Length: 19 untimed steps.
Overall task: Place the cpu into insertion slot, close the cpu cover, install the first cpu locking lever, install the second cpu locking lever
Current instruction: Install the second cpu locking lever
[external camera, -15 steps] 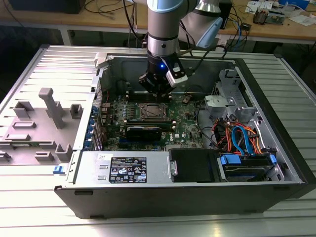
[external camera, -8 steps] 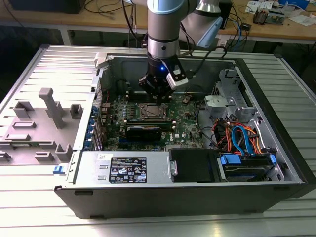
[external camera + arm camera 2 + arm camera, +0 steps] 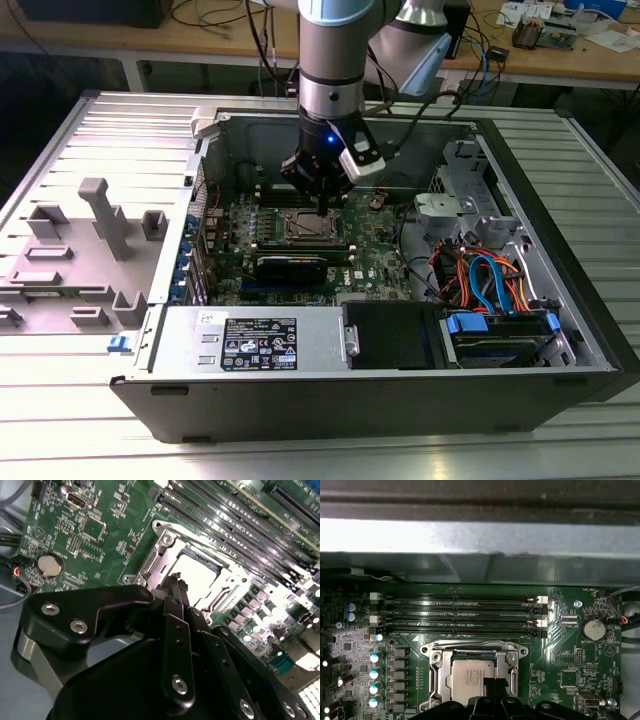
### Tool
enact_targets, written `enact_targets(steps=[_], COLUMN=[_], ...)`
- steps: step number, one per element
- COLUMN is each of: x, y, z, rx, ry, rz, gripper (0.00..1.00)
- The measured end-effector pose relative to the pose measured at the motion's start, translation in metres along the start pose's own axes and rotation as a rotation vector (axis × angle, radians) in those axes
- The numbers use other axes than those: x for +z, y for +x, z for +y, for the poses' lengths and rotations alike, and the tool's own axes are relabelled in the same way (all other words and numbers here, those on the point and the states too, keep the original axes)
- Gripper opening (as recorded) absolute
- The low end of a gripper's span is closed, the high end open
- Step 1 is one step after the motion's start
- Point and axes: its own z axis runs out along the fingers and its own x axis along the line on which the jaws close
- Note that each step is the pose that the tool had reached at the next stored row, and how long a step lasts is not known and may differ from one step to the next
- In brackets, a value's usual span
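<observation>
1. At the exterior view's left, pale grey plastic fixture blocks (image 3: 100, 215) stand on the ribbed metal counter (image 3: 60, 430), well apart from the work.
2. The open black computer case (image 3: 350, 405) lies on the same counter, with the green circuit board (image 3: 375, 258) flat inside it.
3. The black two-fingered pincer (image 3: 325, 205) hangs over the middle of the board. In the second wrist view its fingers (image 3: 175, 585) look pressed together, with nothing between them.
4. The small square cpu with a dull silver-grey top (image 3: 470, 677) already sits in the insertion slot. The pincer tip (image 3: 495, 685) is at its right edge, though contact is unclear.
5. The square silver metal cpu cover (image 3: 475, 654) seems to lie flat around the chip, which shows through its window. I judge the work to stand at the cover or first lever.
6. That step calls for a firm, steady push along the socket's side, kept off the chip's top.
7. The slot's own surface is covered by the chip. The pincer's body hides the socket's near side, and I can make out only one locking lever, along the far edge, but not whether it is latched.
8. At the exterior view's right, blue and orange cables (image 3: 480, 275) are bunched beside the drive bay.
</observation>
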Motion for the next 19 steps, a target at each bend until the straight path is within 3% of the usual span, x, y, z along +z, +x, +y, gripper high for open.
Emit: enact_targets(steps=[5,19], x=[0.0002,0.0003], y=[0.0002,0.0003], z=[-0.0089,-0.013], rx=[0.0,0.0], ry=[-0.0003,-0.0002], rz=[-0.0001,0.0], gripper=[0.11,0.11])
